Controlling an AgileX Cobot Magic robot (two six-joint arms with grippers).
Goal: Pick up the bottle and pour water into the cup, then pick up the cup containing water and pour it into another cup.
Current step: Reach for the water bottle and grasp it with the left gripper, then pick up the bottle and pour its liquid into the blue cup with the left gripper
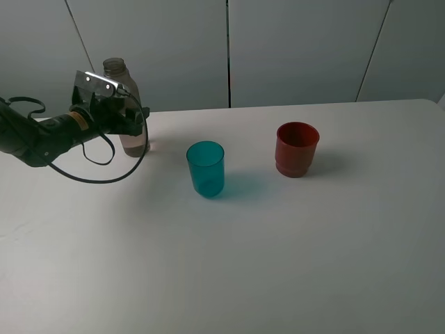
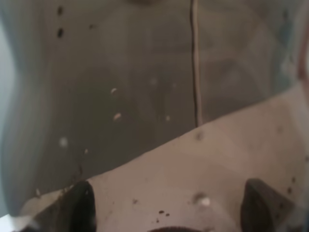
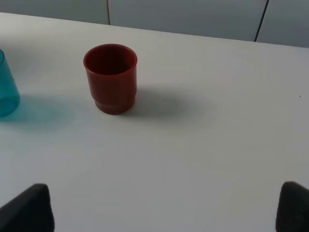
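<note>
The bottle (image 1: pixel 115 69) stood upright at the far left of the tabletop (image 1: pixel 278 264), near its back edge. The left tool (image 1: pixel 124 115) was clamped on its body. It looked unlifted, so both pours were left to do. The teal tumbler (image 1: pixel 206 168) and the red cup (image 1: pixel 297 149) stood well apart to its right. The right tool (image 3: pixel 164 208) hung with its fingers apart over open tabletop.

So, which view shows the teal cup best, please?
The exterior high view: the teal cup stands whole, unobstructed. The right wrist view crops it at the frame edge; the bottle fills the left wrist view.
</note>
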